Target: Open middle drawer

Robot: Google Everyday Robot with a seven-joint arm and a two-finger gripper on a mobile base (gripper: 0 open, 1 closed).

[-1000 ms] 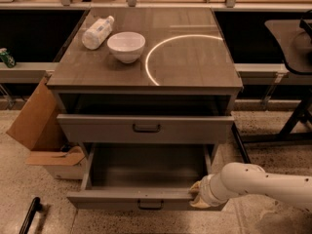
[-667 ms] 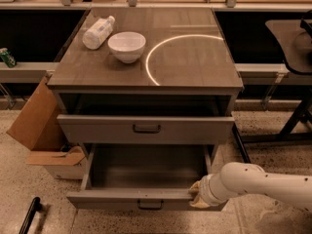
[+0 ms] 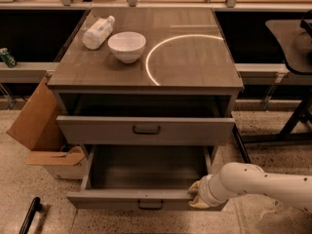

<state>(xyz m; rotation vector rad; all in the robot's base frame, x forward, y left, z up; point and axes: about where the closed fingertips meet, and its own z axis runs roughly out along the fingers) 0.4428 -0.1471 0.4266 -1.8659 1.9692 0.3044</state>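
The grey wood-look cabinet [image 3: 146,67] has its uppermost drawer [image 3: 97,129] pulled out a little. Below it the middle drawer [image 3: 112,199] stands pulled far out and its inside is empty. Its dark bracket handle [image 3: 150,205] shows at the centre of the front. The lowest drawer is hidden beneath it. My gripper [image 3: 196,194], on a white arm coming in from the right, rests against the right end of the middle drawer's front, at its top edge.
A white bowl [image 3: 126,46] and a white bottle lying on its side [image 3: 98,31] are on the cabinet top. An open cardboard box [image 3: 41,135] stands left of the cabinet. A dark table [image 3: 292,43] is at the right. A dark bar [image 3: 28,216] lies on the floor at lower left.
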